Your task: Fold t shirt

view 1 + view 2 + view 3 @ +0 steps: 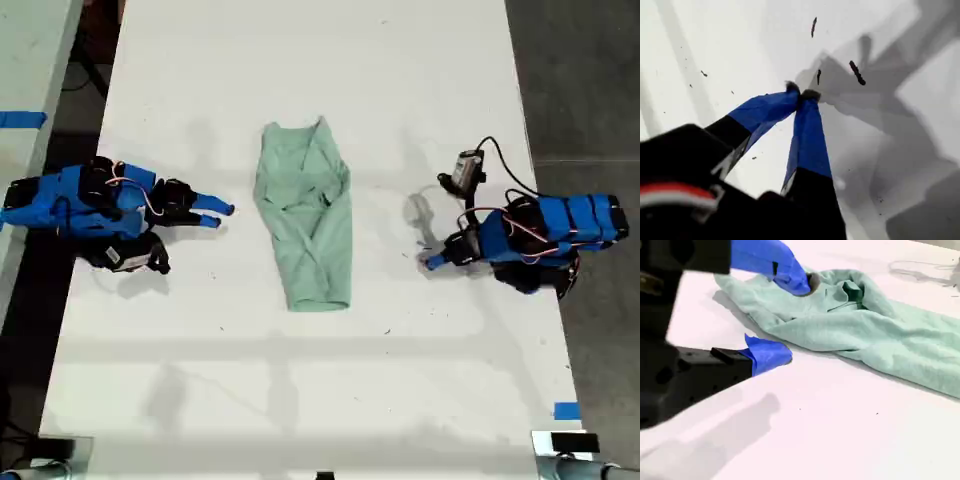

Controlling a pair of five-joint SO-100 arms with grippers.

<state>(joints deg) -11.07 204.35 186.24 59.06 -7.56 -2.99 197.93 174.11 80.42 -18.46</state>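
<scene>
Cloth comes first: the t shirt (303,215), a small pale mint-green garment of soft wrinkled fabric, lies about the middle of the white flat desk (300,400). It is drawn into a long narrow strip that runs from the desk's far edge toward its near edge. It is broader at the far end and straight across at the near end. The sides look already gathered inward, so I judge the lengthwise part roughly done and the end-to-end fold not yet begun.

My second gripper (218,212) lies low just beside the shirt's long edge, on the exterior view's left. Its blue-taped fingers (790,275) are apart with nothing between them, and the shirt (880,325) is right ahead in its wrist view. My first gripper (432,262) sits on the other side, farther from the cloth. It is tipped down at bare desk, its blue fingers (807,135) pressed together at the tips (802,93) and holding nothing.

The next move, as I judge it, calls for both grippers to pinch one end and carry it over the other, so the first must spread its fingers and come closer.

There is ample bare desk beyond both ends of the shirt. The side edges lie close behind each arm. A black cable (500,160) loops near the first arm and could snag.
</scene>
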